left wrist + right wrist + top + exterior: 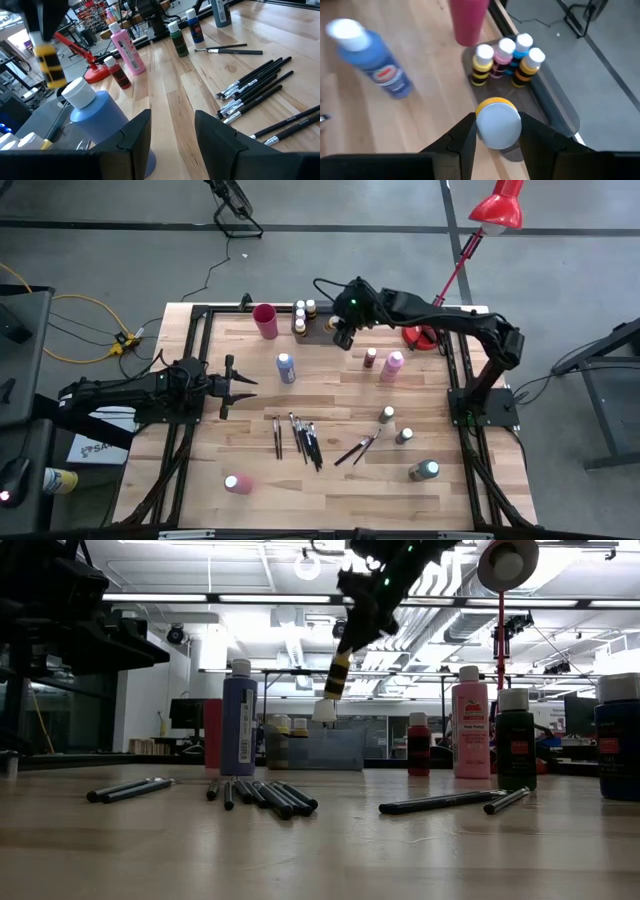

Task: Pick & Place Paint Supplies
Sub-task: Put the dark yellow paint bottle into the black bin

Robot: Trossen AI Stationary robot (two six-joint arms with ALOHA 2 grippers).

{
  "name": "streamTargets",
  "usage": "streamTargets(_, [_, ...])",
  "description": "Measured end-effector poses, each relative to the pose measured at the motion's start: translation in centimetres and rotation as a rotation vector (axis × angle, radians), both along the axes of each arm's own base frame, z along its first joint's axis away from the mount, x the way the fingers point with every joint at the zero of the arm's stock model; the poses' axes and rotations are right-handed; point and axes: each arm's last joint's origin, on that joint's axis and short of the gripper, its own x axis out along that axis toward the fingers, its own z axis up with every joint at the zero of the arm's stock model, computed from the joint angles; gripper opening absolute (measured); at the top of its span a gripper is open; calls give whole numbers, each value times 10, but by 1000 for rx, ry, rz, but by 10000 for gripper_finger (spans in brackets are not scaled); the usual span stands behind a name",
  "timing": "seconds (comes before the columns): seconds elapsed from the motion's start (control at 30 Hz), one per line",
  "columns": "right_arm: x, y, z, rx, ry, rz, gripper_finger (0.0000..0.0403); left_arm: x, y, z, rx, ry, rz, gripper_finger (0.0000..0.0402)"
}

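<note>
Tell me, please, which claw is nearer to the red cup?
The right claw, holding a yellow bottle over the grey tray beside the red cup; the left claw waits farther away.

Grey floor [330, 200], red lamp [497, 210]

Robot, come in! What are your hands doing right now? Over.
Right gripper shut on yellow bottle, above the tray. Left gripper open, waiting beside blue bottle. Four bottles already in tray. Nothing in the way.
</note>
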Motion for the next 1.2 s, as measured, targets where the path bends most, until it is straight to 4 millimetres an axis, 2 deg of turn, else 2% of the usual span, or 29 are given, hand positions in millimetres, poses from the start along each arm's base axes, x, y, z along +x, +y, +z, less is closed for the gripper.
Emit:
streamTargets(0.43, [48, -55, -25, 72, 19, -103, 127, 0, 0, 0, 0, 1, -2, 147])
streamTargets(0.6, [65, -73, -41, 125, 37, -164, 123, 0, 0, 0, 0, 0, -2, 147])
streamTargets(0.87, [82, -86, -59, 154, 79, -183, 128, 0, 0, 0, -1, 1, -6, 147])
streamTargets(1.03, [86, -88, -71, 166, 99, -187, 124, 0, 0, 0, -1, 1, -5, 147])
streamTargets(1.2, [90, -89, -76, 188, 72, -188, 129, 0, 0, 0, -1, 1, -5, 147])
